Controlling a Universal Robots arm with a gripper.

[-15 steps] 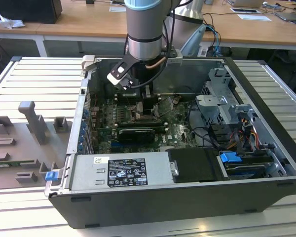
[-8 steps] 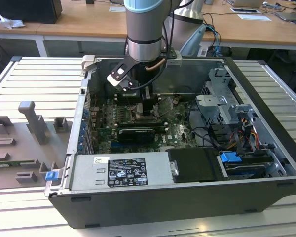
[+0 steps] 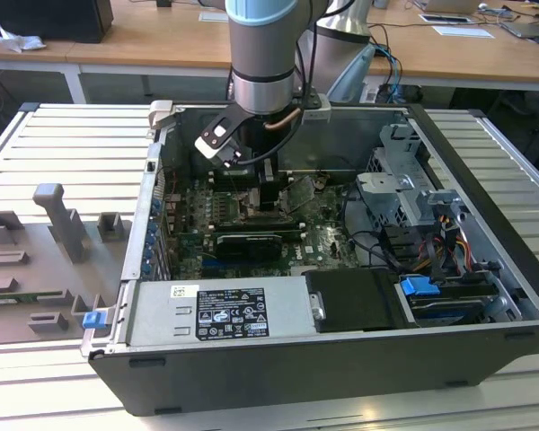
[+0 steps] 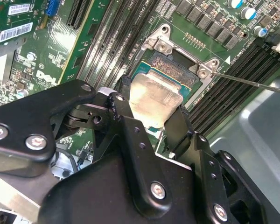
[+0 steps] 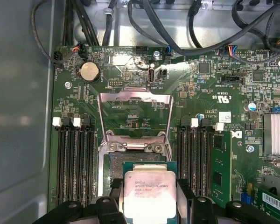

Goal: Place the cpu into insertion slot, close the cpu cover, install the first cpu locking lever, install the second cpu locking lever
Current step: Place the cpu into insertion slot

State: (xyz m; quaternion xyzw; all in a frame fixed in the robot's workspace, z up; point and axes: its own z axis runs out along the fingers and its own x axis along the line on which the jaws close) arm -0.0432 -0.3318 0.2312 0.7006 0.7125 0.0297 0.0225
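Note:
My gripper (image 4: 151, 122) is shut on the cpu (image 4: 154, 98), a flat square chip with a pale metal top, one black finger on each side. In the first wrist view the cpu (image 5: 147, 196) sits between the fingertips (image 5: 110, 205), partly over the insertion slot (image 5: 113, 164). The slot (image 4: 175, 63) is a dark square socket with a silver rim in the green board. The cpu cover (image 5: 135, 96) stands swung open beyond the socket. Whether the chip touches the socket I cannot tell. In the exterior view the gripper (image 3: 262, 193) reaches down inside the computer case (image 3: 341, 377).
Long black memory slots (image 5: 74, 163) flank the socket on both sides. A thin metal lever rod (image 4: 252, 84) sticks out beside the socket. Cables (image 5: 177, 32) run along the board's far edge. A drive cage (image 3: 404, 189) and power supply (image 3: 225, 310) crowd the case.

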